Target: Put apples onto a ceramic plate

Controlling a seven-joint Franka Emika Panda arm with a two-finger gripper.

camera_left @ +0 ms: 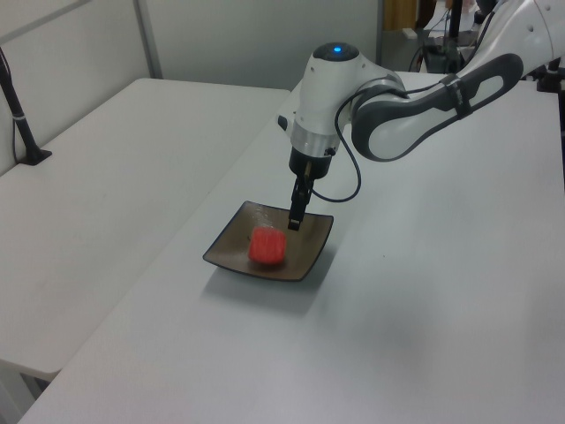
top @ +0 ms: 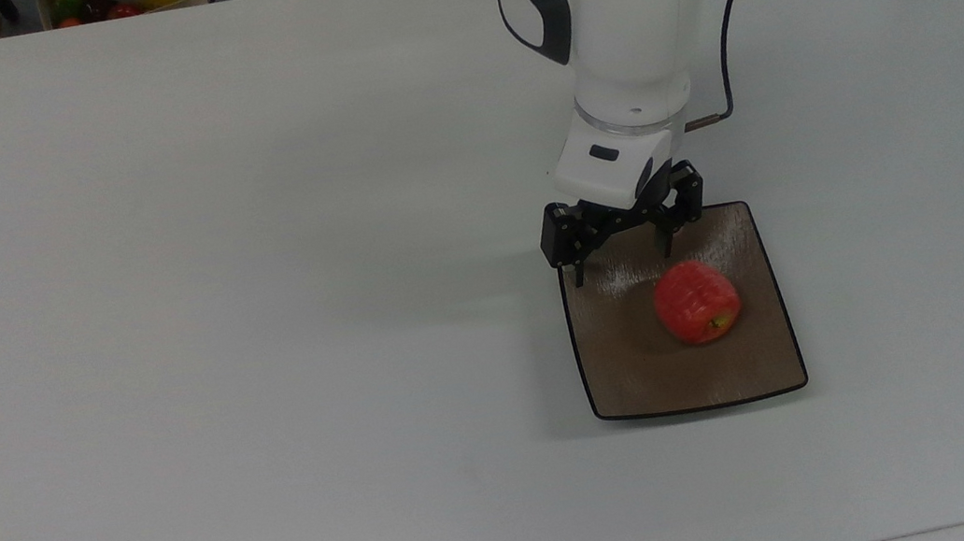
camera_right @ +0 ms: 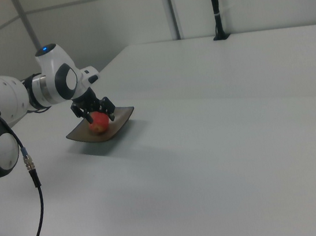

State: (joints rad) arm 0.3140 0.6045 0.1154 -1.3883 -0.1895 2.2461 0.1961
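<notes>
My pincer (top: 625, 258) is open and holds nothing, and just below it the small red apple (top: 698, 301) sits on the square brown ceramic plate (top: 638, 371) on the white tabletop (top: 259, 292).

We are seeing the white table (top: 219, 345) lying bare all across the top view's left and near side. On the top view's right, the ceramic plate (top: 630, 382) is carrying the apple (top: 698, 301), and the gripper (top: 624, 258), fingers spread, is hanging over the plate's far edge, blocking approach from there.
</notes>
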